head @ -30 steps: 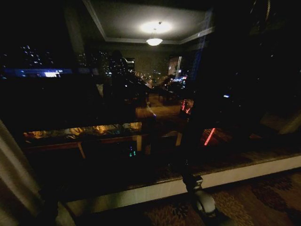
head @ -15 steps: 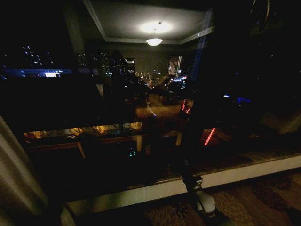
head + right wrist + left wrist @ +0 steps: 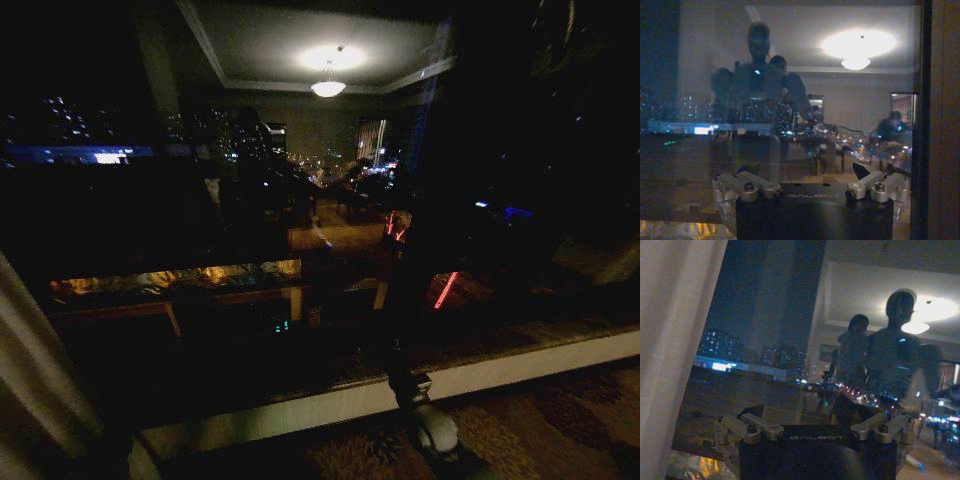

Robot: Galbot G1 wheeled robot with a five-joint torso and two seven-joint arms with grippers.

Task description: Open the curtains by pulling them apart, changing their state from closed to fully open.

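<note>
**Curtains drawn aside, dark window exposed**

Change since half a second ago: almost none. In the head view the pale curtain panel (image 3: 30, 370) at the lower left edge looks slightly narrower and sits a little further out; the window glass (image 3: 300, 200), the sill (image 3: 520, 365) and the patterned carpet (image 3: 540, 430) are as before. The right arm (image 3: 425, 420) remains low at centre, reaching toward the sill.

Jaws: the left gripper (image 3: 815, 432) shows its body and both linkage arms spread outward, but the fingertips cannot be seen, so the state of the jaws cannot be told. Nothing is seen held. The sheer cream curtain (image 3: 675, 350) hangs just beside this gripper, on its outer side, apart from it. The right gripper (image 3: 812, 192) shows the same spread linkages, tips likewise hidden; jaws cannot be told. It faces the glass, with a dark window frame (image 3: 925, 120) close beside it.

View differences: the wrist views show the robot's reflection (image 3: 757, 75) and a lit ceiling lamp (image 3: 856, 62) mirrored in the glass, and the left wrist view shows the curtain's pleats far more clearly than the head view.
</note>
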